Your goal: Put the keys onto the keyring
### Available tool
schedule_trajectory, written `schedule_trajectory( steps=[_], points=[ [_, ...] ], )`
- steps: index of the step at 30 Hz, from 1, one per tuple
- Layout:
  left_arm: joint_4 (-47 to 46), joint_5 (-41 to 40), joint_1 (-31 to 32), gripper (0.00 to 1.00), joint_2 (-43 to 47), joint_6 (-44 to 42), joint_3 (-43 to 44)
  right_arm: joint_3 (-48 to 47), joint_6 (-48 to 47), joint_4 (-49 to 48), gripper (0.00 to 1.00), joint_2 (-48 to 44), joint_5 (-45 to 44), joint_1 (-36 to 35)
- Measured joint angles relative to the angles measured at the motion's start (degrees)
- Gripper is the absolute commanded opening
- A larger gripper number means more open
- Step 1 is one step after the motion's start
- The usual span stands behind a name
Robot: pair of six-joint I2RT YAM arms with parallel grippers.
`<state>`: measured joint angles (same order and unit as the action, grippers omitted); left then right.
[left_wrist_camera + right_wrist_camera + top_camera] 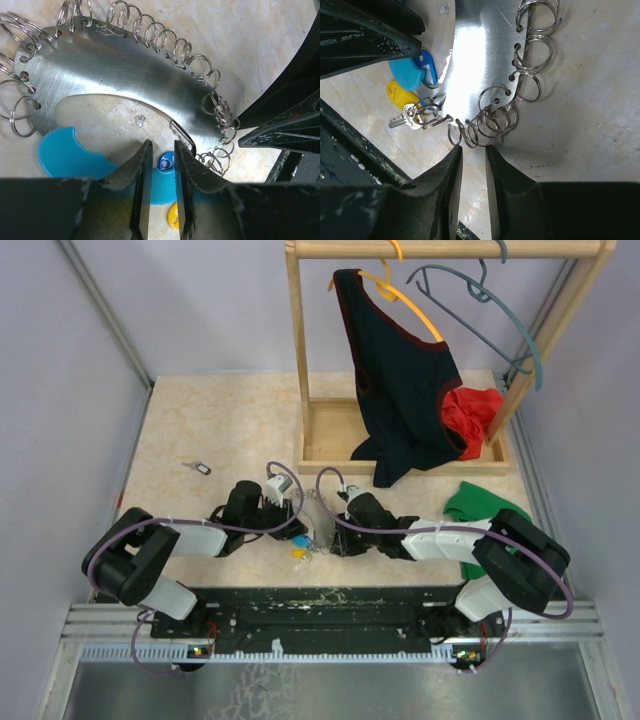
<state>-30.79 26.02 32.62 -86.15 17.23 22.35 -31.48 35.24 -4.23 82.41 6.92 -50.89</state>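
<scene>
The keyring (125, 75) is a shiny curved metal plate edged with several wire split rings, lying on the table between my grippers (318, 528). A light-blue curved piece (65, 155) lies in its hollow. My left gripper (161, 150) is narrowly open over this piece, with a blue key head (165, 162) between its tips and a yellow key head (172, 217) below. My right gripper (472, 150) is narrowly open and empty, its tips just short of the rings (495, 117). A yellow-headed key (400, 94) hangs on an end ring. A black-headed key (198, 468) lies apart at the left.
A wooden clothes rack (305, 370) stands at the back right with a dark top (400, 380) on a yellow hanger and a grey-blue hanger (490, 310). A red cloth (475, 415) lies on its base. A green cloth (480, 505) lies near my right arm.
</scene>
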Motion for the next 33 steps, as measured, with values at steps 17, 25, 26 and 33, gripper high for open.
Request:
schedule_trajectory(
  steps=[17,25,26,33],
  points=[
    [-0.87,1.86,0.02,0.29,-1.31,1.51,0.00,0.39,0.57,-3.52,0.25,0.87,-2.27,0.00],
    [-1.79,2.14,0.07,0.29,-1.70,2.54,-0.22,0.39,0.52,-5.27,0.19,1.88,-1.25,0.00],
    [-1.88,2.14,0.11,0.29,-1.75,2.58,-0.22,0.39,0.52,-5.55,0.17,2.05,-1.14,0.00],
    [-3.37,2.58,0.20,0.29,-2.25,3.76,-0.66,0.39,0.04,-6.10,0.01,2.62,-0.11,0.00]
  ],
)
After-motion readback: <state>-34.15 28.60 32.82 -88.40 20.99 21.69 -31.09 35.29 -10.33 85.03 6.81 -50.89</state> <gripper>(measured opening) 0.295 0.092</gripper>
